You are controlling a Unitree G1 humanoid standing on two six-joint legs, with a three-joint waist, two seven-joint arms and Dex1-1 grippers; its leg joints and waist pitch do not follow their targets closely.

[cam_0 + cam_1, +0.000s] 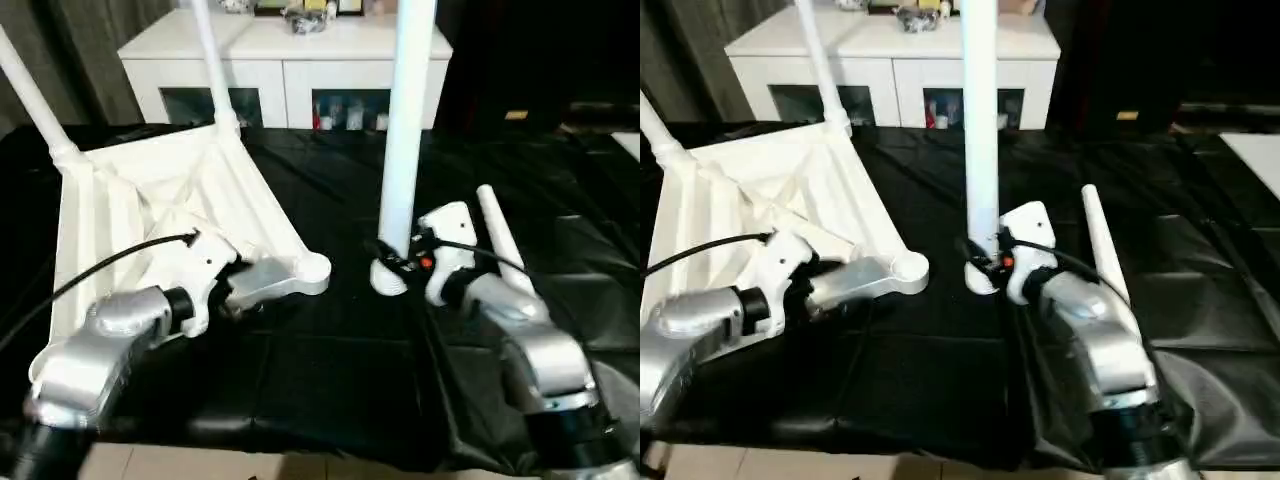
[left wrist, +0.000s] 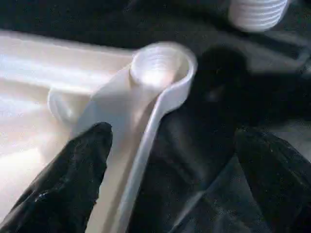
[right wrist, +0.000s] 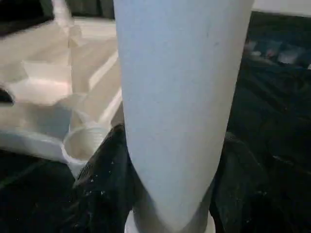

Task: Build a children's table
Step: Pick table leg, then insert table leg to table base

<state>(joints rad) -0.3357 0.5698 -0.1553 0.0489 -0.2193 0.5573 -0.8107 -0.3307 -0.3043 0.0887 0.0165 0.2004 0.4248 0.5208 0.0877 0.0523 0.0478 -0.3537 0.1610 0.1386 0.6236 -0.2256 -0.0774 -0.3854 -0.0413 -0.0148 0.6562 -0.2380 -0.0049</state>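
At the left of the head views, the children's table point(image 1: 150, 200) lies upside down on a tabletop point(image 1: 320, 370) draped in glossy, wrinkled black sheeting. Its white plastic underside is ribbed, and two tapered round legs point(image 1: 212, 60) already rise from its far corners toward the upper left of the frame. The near right corner ends in a rounded, threaded socket point(image 2: 158, 65), smooth and empty. The left gripper point(image 2: 170, 174) hovers at that corner, its silver forearm reaching in from the lower left; its black fingers point(image 2: 68, 179) stand spread wide, one over the white rim and the other over the black sheet, holding nothing. At centre, the right gripper's point(image 3: 170, 184) fingers are clamped around the thick base of a third leg point(image 1: 408, 130), a smooth white tube held upright with its ridged screw end just beside the socket. A fourth leg point(image 1: 498, 235) lies flat on the sheet at the right, past the right forearm. A white cabinet point(image 1: 285, 70) with glass doors stands behind, at the top of the frame.
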